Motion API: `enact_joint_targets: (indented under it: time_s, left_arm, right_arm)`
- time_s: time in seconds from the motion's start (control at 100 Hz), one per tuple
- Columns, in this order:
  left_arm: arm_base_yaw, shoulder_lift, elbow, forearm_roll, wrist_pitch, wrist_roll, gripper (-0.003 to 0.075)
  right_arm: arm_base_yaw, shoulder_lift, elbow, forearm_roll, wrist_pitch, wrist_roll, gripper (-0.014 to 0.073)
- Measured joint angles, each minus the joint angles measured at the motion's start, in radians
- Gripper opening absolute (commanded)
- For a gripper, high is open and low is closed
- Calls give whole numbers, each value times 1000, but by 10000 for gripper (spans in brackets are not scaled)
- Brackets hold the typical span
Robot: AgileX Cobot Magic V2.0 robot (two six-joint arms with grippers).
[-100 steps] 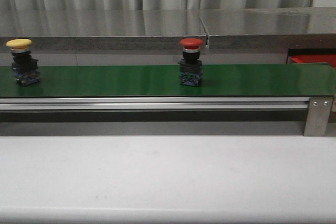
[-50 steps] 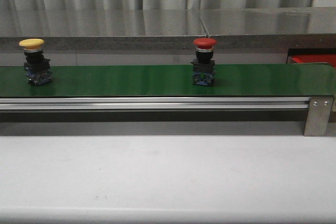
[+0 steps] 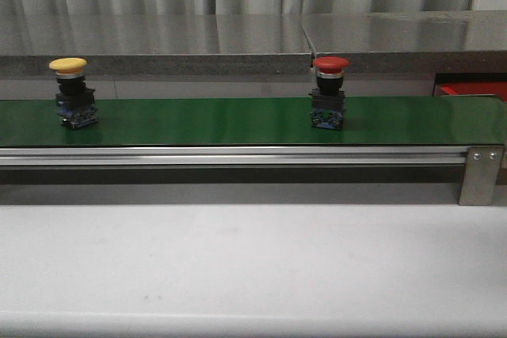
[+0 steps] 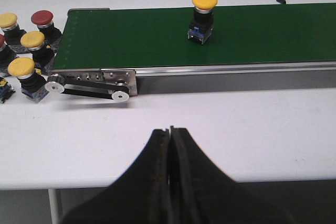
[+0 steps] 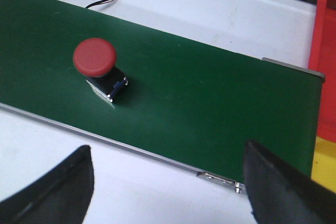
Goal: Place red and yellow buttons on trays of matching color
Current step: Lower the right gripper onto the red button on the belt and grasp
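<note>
Nothing placed yet, judging by these views. Red button (image 3: 330,93) upright on the belt (image 3: 206,120), right of middle; yellow button (image 3: 73,92) upright near the belt's left end, well apart from it. Both untouched. Left pincer (image 4: 170,129) pressed together, empty, over the white worktop (image 4: 236,114) short of the belt. Right pincer (image 5: 168,182) spread wide, empty, above the belt's right end with the red button ahead. Red tray (image 5: 324,51) just past that end. Left to do: grasping and placing each button. More buttons (image 4: 23,40) waiting beside the belt's far end.
</note>
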Motion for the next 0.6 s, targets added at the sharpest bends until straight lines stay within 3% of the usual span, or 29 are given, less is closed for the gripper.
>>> enact_joint_targets:
  time_s: [0.25,0.6]
  left_arm:
    - [0,0,0,0,0,0,-20]
    - [0,0,0,0,0,0,-20]
  right_arm:
    - [0,175,-217,27,141,-33,587]
    - [17,349,-348,82,237,-72,587]
